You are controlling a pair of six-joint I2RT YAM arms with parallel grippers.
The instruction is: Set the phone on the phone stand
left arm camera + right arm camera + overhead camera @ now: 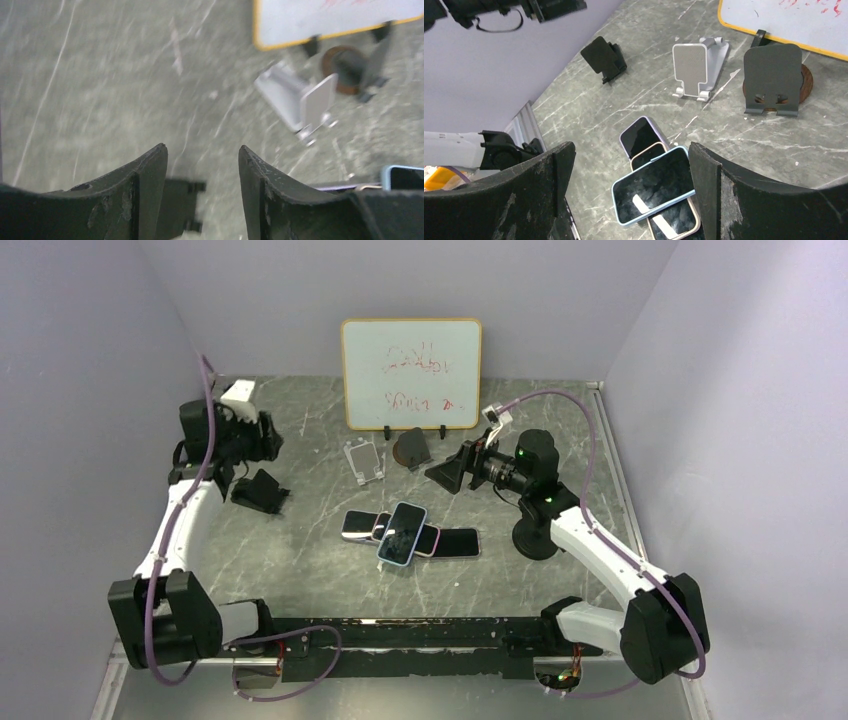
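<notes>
The blue phone (654,186) lies flat and face up on top of a small heap of phones on the table (320,570). It is below the right gripper (631,147) and does not touch it. That gripper's fingers are spread wide with nothing between them. A lavender phone (641,134) and a tan-rimmed phone (646,155) poke out from under the blue one on its far side.

Past the heap, ahead of the right gripper, are three stands. A silver stand (698,70) is roughly straight ahead. A dark grey stand (772,77) is to its right on a brown disc (806,82), and a small black stand (604,59) is off to the left. The left gripper (202,155) hangs just above the black stand, its fingers apart and empty. A whiteboard (411,373) stands behind everything.
</notes>
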